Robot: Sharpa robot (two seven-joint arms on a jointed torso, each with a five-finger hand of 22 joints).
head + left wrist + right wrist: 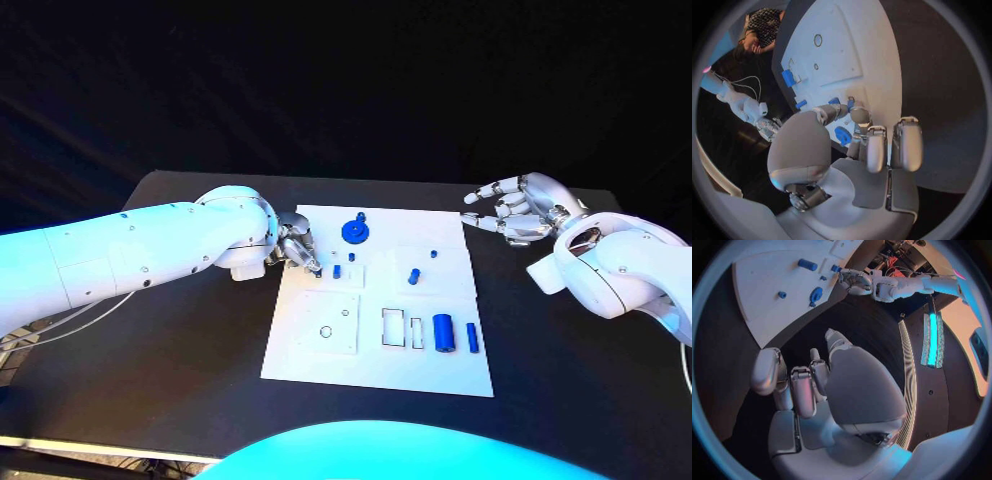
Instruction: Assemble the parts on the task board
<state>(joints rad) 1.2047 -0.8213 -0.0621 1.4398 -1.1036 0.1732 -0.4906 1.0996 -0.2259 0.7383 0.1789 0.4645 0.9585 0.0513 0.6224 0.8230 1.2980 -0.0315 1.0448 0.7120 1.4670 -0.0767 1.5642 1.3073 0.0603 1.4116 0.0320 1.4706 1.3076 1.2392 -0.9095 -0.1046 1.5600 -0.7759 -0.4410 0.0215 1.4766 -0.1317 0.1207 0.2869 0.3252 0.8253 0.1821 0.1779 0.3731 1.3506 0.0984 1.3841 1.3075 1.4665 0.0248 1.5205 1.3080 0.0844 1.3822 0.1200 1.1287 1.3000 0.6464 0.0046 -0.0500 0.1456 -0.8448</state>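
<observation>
- Head view: white task board lies mid-bench on the black bench. Blue gear-like part near the board's far edge; small blue peg and another small blue part mid-board; two upright-lying blue cylinders and side by side near the board's right edge.
- Head view: left hand sits over the board's left edge, fingertips down beside the small peg; contact is not readable from here.
- Left wrist view: left hand with thumb and a finger drawn together right at a small blue part on the board; the other fingers are curled in. Whether the part is actually pinched, cannot tell. The gear-like part lies just under the palm side.
- Head view: right hand hovers off the board's far right corner, above the bench, fingers loosely curled and apart, holding nothing.
- Right wrist view: right hand empty, over dark bench; the board and the left hand lie well apart from it.
</observation>
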